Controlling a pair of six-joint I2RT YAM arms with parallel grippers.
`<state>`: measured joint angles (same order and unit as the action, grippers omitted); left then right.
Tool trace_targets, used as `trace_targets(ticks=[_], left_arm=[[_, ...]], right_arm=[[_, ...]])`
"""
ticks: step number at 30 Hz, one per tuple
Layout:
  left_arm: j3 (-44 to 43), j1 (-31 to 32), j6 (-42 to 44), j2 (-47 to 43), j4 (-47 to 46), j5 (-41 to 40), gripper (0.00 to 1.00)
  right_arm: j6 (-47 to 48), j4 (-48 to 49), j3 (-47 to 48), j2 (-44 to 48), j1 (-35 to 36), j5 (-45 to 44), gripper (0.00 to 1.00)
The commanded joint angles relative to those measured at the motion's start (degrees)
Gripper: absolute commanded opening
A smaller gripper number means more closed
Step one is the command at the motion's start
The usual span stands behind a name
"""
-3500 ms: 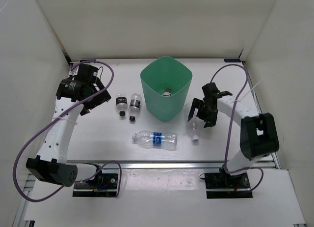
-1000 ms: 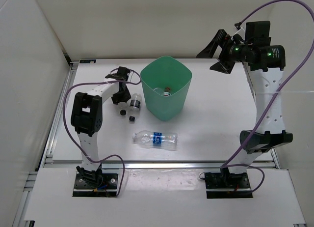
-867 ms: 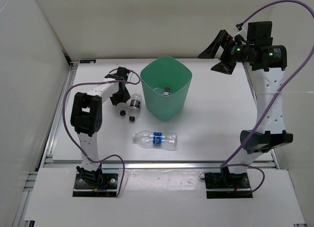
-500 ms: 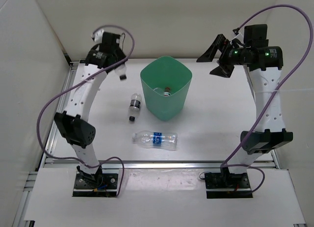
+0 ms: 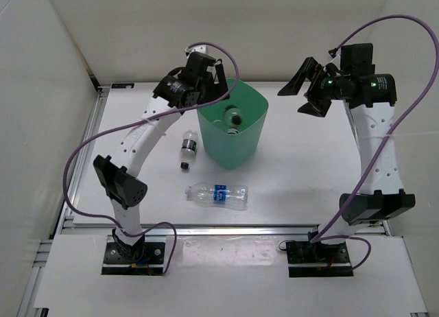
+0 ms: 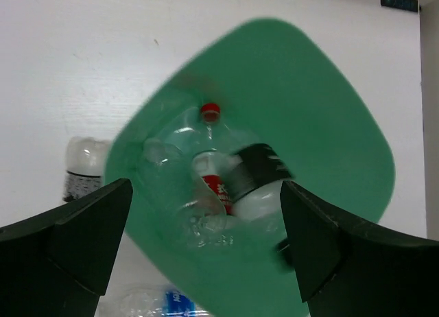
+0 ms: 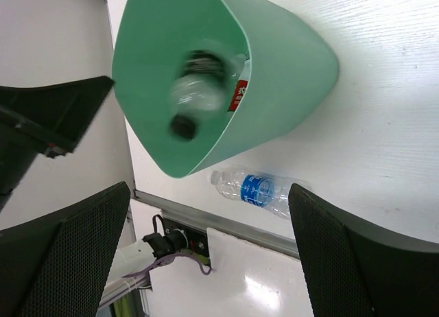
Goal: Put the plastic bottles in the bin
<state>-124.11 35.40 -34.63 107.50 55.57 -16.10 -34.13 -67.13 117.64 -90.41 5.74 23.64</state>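
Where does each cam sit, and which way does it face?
Top external: above and behind the bases, looking down at the table; both arms show whole, left gripper over the bin, right gripper raised to its right.
Left wrist: over the bin, looking at a slant down into it; own open jaws at the lower corners.
Right wrist: high to the bin's right, angled down at its mouth; own open jaws at the lower corners.
Shared: all three show the bin and the blue-labelled bottle.

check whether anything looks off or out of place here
Nothing spilled or damaged. A black-capped bottle is motion-blurred inside the bin, apparently mid-fall. Two bottles lie outside it: a black-labelled bottle left of the bin and the blue-labelled bottle nearer the arms.
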Motion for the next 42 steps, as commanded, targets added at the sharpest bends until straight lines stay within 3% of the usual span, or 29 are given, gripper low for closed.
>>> trace_targets(ticks=[1,4,5,6,8,10,15,20,22,28,38,42], left_arm=[[-3.68,-2.08,5.27,-10.01,-1.61,-6.09,1.00],[4.81,-4.01,2.84,-18.36,-2.22,-16.21,1.00],[9.63,-8.02,1.25,-20.64,-3.00,-17.46,1.00],[20.64,-10.67,0.19,-24.58,-5.80,-15.13,1.00],[30.29,-18.04,-3.15,-26.29,-7.92,-4.28,1.00],[39.16,-20.97,-4.56,-24.37,-9.86,2.36,1.00],[48.16,-21.60,-0.09,-18.92,-16.01,6.59,0.94],[53.88,-22.48,1.67,-14.61,-24.27,15.55,0.94],[54.94,-22.48,5.35,-12.24,-27.95,20.90,0.87],[53.63,-22.48,11.16,-8.02,-31.05,22.33,0.87],[48.70,-20.19,12.92,2.09,-33.07,25.50,0.87],[48.00,-20.19,12.14,4.99,-33.07,29.10,0.64]], right_arm=[[0.12,2.88,-1.10,2.43,0.06,-1.31,1.00],[0.12,2.89,-1.10,2.43,0.06,-1.31,1.00],[-0.41,3.49,-1.80,2.43,0.67,-1.31,1.00],[-0.41,3.50,-2.41,2.43,0.68,-1.31,1.00],[-0.93,4.64,-2.42,2.43,1.29,-1.31,1.00],[-0.94,4.64,-2.42,1.21,1.99,-1.31,1.00],[-0.94,4.64,-0.49,0.15,2.70,-1.31,1.00],[0.38,2.37,2.85,-1.17,2.70,-1.31,1.00],[1.78,0.61,4.60,-1.79,2.70,-0.79,1.00],[4.86,-4.22,9.35,-3.89,2.70,-1.93,1.00],[6.44,-6.69,12.52,-5.56,0.42,-1.93,1.00],[6.44,-6.69,12.52,-5.57,-0.20,-1.40,1.00]])
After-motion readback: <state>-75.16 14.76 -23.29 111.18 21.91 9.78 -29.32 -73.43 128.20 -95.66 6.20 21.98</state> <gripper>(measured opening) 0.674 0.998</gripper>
